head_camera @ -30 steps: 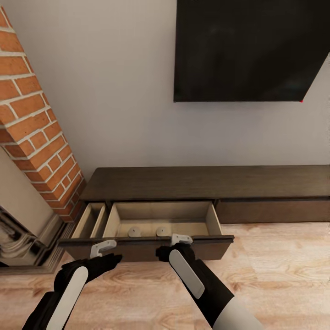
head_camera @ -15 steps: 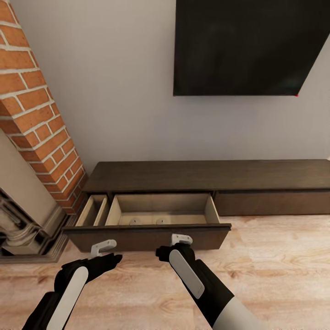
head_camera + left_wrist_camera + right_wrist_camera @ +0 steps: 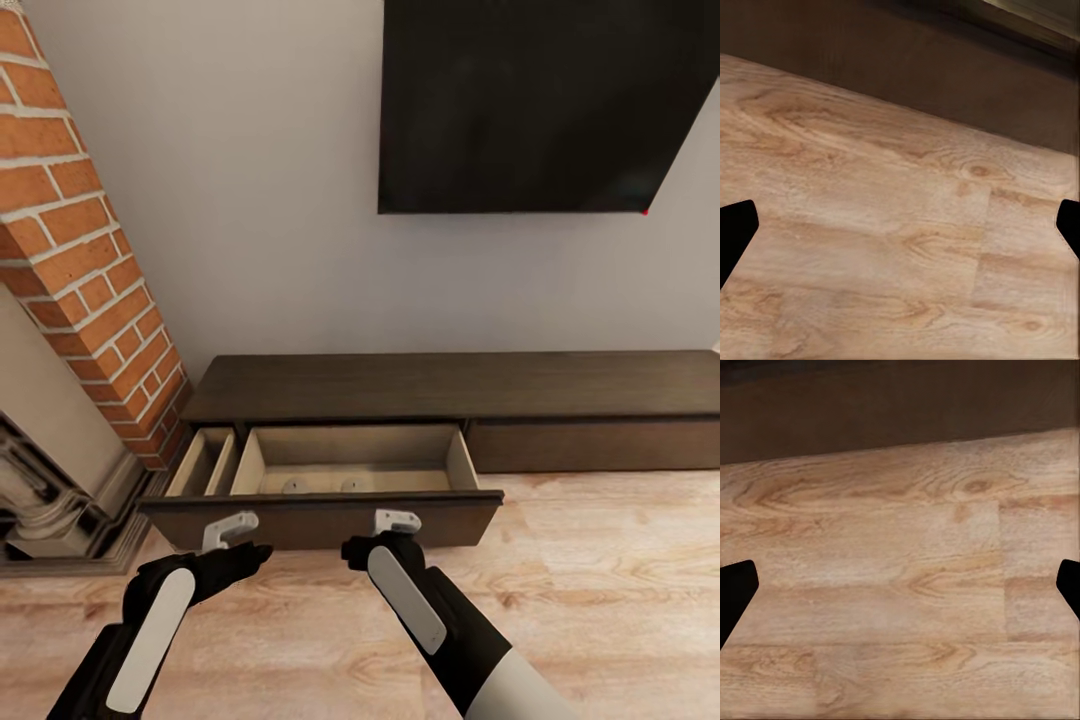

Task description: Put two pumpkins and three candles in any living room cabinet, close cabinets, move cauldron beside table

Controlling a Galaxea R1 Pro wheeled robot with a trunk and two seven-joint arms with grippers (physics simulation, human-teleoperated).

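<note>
With the drawer [image 3: 350, 470] of the cabinet [image 3: 450, 385] pulled out toward the robot, both arms hang low in front of its dark front panel. The left end effector [image 3: 232, 525] sits near the panel's left part and the right end effector [image 3: 396, 520] just right of its middle, each close to the panel; contact cannot be judged. In the wrist views the fingertips [image 3: 736, 229] stand far apart at the frame edges over the floor [image 3: 892, 225], so both end effectors are spread and hold nothing; the right fingertips [image 3: 736, 585] look the same.

Inside the pale drawer, against its near wall, two small cream discs look like the tops of candles [image 3: 294, 486]; a third cannot be made out, and no pumpkin or cauldron shows here. A narrower compartment [image 3: 205, 462] at the left is part of the same drawer.

If the step in hand is closing, it would go best with both end effectors flat against the panel, pushing evenly toward the wall so the wide front does not skew. The narrow left compartment needs no push of its own.
</note>
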